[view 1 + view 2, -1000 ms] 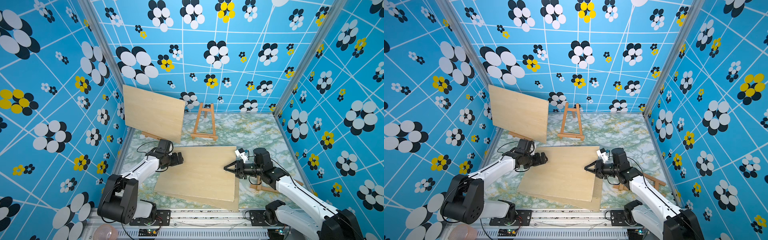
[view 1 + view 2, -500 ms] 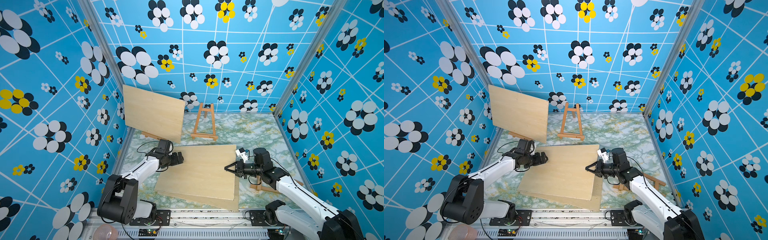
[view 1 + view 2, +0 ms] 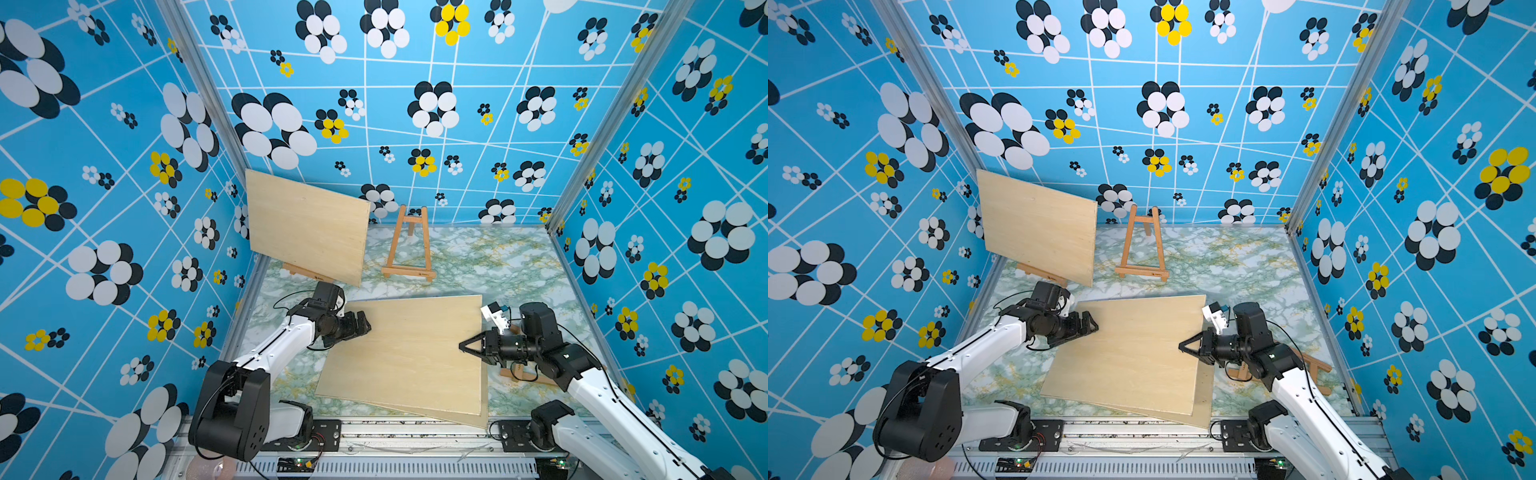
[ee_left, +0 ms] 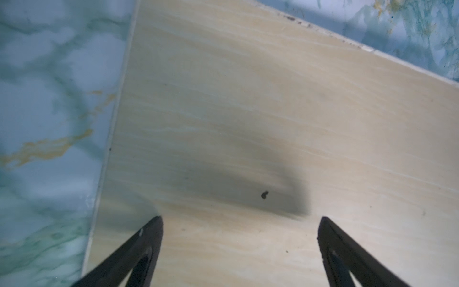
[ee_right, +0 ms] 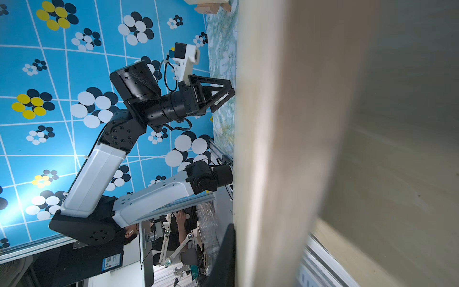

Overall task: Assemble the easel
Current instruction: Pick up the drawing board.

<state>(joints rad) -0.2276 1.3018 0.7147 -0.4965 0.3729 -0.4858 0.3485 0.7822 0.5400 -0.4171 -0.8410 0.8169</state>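
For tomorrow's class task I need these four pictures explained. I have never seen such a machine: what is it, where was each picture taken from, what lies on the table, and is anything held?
Two robot arms stand at a table, each ending in a two-fingered claw. Two pictures look down from overhead; two come from wrist cameras. Two wooden boards lie stacked: the right claw is shut on the top board at its edge, above the lower board. The left claw hovers open, empty. Behind stand an empty easel and a propped board; a flat easel lies by the right arm.
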